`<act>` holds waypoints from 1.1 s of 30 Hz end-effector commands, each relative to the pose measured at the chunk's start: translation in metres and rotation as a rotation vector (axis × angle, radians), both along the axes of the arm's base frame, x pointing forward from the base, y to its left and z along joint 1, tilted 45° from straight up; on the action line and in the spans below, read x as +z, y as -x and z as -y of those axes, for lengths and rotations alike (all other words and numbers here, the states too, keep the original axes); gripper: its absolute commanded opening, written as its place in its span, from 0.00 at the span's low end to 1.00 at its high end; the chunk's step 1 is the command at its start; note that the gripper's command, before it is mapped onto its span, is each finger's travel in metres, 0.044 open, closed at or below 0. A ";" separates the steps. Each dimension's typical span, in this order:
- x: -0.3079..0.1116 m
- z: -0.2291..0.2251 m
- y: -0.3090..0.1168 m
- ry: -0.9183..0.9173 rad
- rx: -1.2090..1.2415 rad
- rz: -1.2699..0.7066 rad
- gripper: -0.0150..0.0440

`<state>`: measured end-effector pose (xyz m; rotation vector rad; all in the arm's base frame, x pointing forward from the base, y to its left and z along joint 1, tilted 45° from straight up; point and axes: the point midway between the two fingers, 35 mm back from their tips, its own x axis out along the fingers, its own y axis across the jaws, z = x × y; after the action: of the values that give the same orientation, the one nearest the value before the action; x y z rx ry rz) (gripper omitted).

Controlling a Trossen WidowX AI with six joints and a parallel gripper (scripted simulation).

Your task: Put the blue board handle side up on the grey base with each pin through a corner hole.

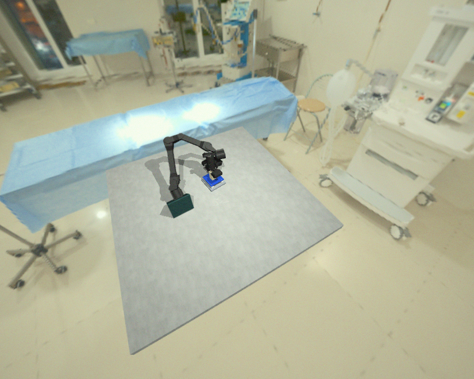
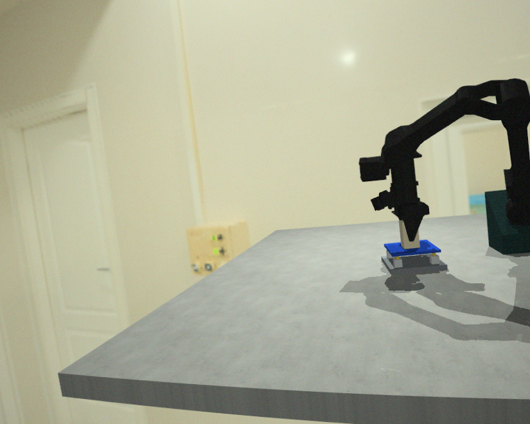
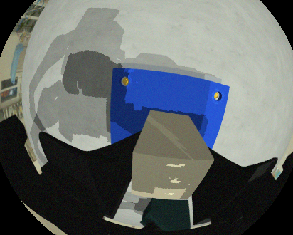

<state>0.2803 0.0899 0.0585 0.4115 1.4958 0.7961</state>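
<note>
Our tool (image 1: 214,174) (image 2: 410,238) (image 3: 166,139) grips the handle (image 2: 409,240) (image 3: 171,155); the board (image 1: 214,180) (image 2: 430,246) (image 3: 161,91) sits just above the base's (image 1: 212,188) (image 2: 417,268) posts. Releasing before the pins seat could leave it tilted.

Grey table (image 1: 237,244) (image 2: 283,320) (image 3: 189,30), grey base (image 1: 212,189) (image 2: 417,269), dark green block (image 1: 180,206) (image 2: 498,223) (image 3: 171,212)
</note>
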 end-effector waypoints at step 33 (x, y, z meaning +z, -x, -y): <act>0.056 0.055 -0.006 -0.003 -0.007 -0.006 1.00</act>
<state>0.2821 0.0507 0.0988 0.4253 1.5132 0.7971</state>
